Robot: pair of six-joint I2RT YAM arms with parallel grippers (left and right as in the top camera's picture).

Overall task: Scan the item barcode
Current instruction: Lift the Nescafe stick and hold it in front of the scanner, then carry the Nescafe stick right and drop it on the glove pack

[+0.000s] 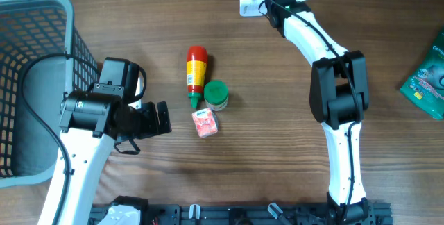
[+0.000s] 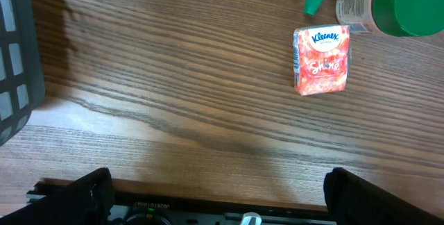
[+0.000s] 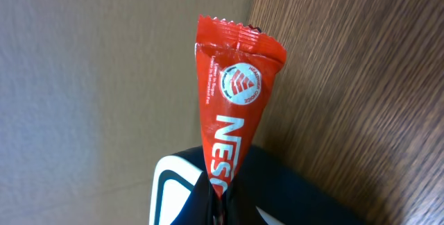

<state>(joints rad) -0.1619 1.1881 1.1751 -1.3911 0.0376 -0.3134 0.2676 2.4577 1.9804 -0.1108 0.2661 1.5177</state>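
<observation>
Nearest you, your left tool [image 1: 158, 119] hangs released, fingers spread wide over the brown wooden table [image 1: 277, 148], holding nothing. On its left side stands the blue-grey plastic mesh basket [image 1: 41, 17]. Just beyond the tool, the small red Kleenex tissue pack [image 2: 321, 60] lies flat on the table. Past it are the green-lidded round jar [image 1: 216, 94] and the red plastic sauce bottle with a green nozzle [image 1: 196, 71], which lies on its side with the nozzle beside the jar. Farthest off, at the table's far edge, your right tool [image 3: 218, 197] is clenched on the lower end of the red Nescafé sachet [image 3: 232, 100], close to a white device [image 1: 248, 3].
</observation>
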